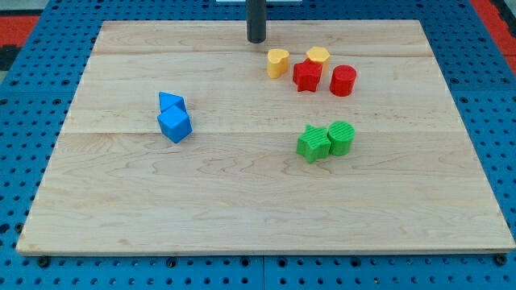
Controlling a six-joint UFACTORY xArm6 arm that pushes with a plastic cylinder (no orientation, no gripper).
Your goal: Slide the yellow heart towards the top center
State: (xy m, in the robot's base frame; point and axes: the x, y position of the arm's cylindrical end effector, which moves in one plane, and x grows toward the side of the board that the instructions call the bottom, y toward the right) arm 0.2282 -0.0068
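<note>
The yellow heart [277,62] lies near the view's top, right of centre, on the wooden board [201,201]. My tip [256,39] stands at the top centre, just up and to the left of the heart, a small gap away and not touching it. A second yellow block [318,55], hexagonal, sits to the heart's right, behind the red star [306,76].
A red cylinder [343,80] stands right of the red star. A green star [313,144] and a green cylinder [341,138] touch at the right of centre. Two blue blocks [173,118] sit together at the left. Blue pegboard surrounds the board.
</note>
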